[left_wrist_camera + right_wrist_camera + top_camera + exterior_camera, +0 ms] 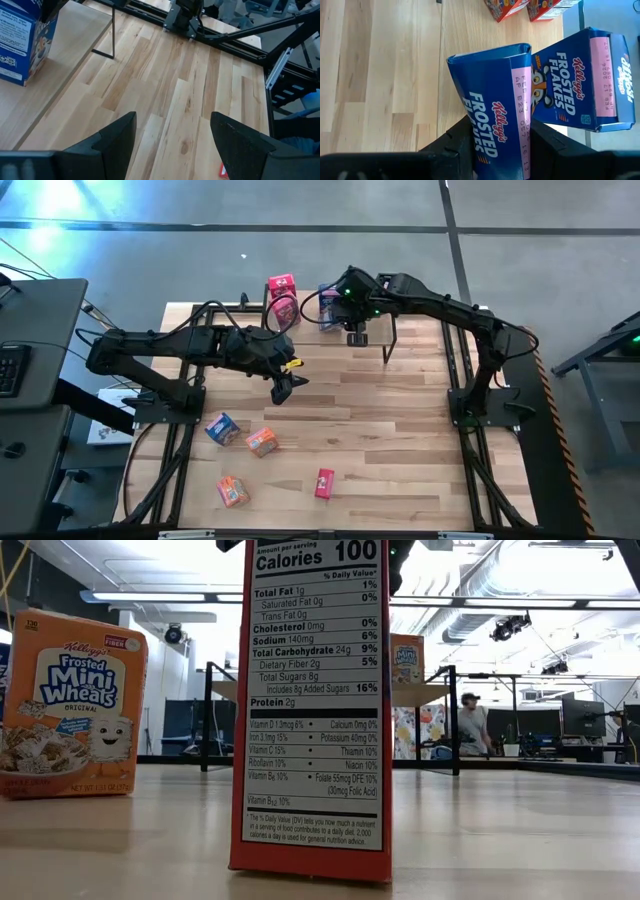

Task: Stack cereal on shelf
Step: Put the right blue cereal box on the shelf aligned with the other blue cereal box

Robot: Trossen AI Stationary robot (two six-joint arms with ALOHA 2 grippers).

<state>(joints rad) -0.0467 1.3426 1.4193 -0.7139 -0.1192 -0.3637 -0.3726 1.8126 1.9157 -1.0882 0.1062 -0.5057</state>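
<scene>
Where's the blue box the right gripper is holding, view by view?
High: blue box at the shelf, under the right gripper.
Low: not in it.
Left wrist: not clearly in it.
Right wrist: centre, between the fingers.
Shared landmark: a second blue box beside it.

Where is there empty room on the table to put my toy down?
Bare wood spreads between the left tool and the right arm's base. It is crowded near the front-left, where loose cereal boxes lie, and on the shelf, where the right tool holds a blue box.

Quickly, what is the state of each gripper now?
Left gripper: open, holding nothing.
Right gripper: shut on a blue cereal box.
</scene>
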